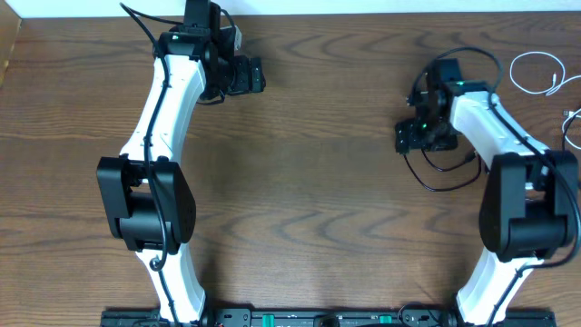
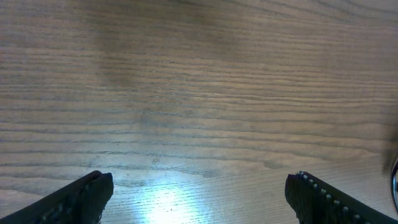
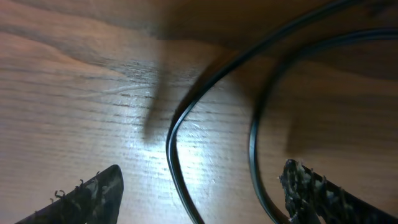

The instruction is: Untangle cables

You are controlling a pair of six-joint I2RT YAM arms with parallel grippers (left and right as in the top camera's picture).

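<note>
Two black cable strands point(image 3: 169, 146) sit inside my right gripper point(image 3: 199, 183), jaws apart, at three o'clock; I'd pinch one. Left gripper point(image 2: 199, 183) gapes, empty.

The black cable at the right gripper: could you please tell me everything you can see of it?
The black cable is thin, smooth and slightly glossy, like a rubber-coated cord. In the right wrist view, two curved strands of it lie flat on the wooden table, side by side but apart. They run between the open fingers of the right gripper, and neither finger clearly touches them. From overhead it shows as a loose loop under and beside that gripper. A small plug end is visible there too.
</note>
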